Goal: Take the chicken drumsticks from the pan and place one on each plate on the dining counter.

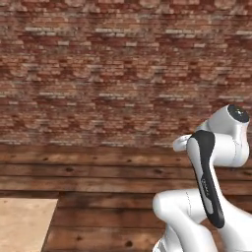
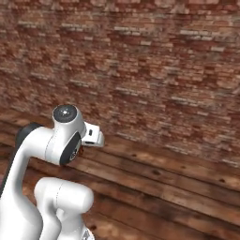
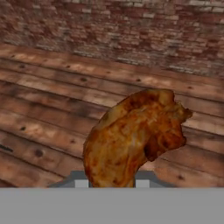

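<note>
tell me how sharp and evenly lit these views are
Hand view: drumstick close up, soft and blotchy, evenly lit, no glare. Left base view: brick wall slightly blurred, flat light. Right base view: wall smears toward the top left, floor planks clearer.

A drumstick (image 3: 133, 138) sits in the hand (image 3: 111, 183), brick wall (image 3: 131, 30) behind.

Left and right base views are looking forward over the white arm (image 1: 211, 197) from behind, both facing the red brick wall (image 1: 108, 69) and dark plank floor (image 2: 178, 187). The hand view is looking low along the planks toward that wall, a drumstick (image 3: 133, 140) filling its near foreground.
</note>
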